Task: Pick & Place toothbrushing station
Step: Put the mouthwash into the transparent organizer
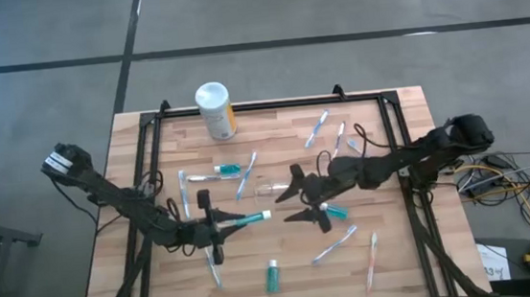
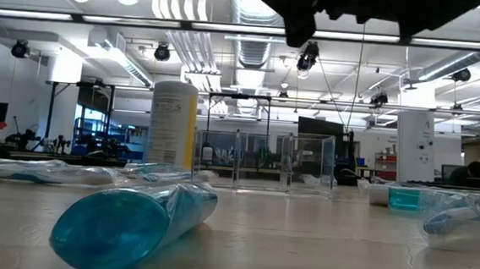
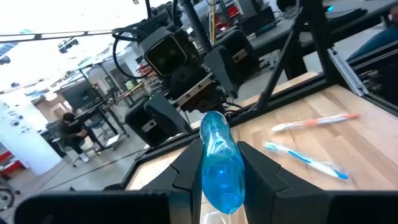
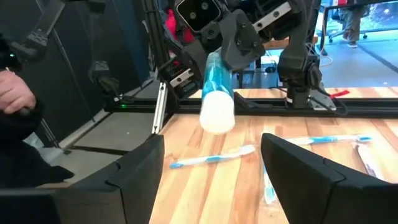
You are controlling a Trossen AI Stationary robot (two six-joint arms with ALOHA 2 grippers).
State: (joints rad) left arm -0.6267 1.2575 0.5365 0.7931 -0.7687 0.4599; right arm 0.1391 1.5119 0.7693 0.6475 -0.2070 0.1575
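Left gripper (image 1: 216, 232) clamps teal tube (image 1: 244, 221), centre-left; right gripper (image 1: 310, 205) gapes wide, empty. Light, soft, slick wrapper; best gripped mid-body.

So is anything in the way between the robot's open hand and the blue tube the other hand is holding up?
Nothing visible. The left gripper holds the teal tube off the table, cap toward the open right gripper. Only air lies between them; the toothbrushes lie flat below.
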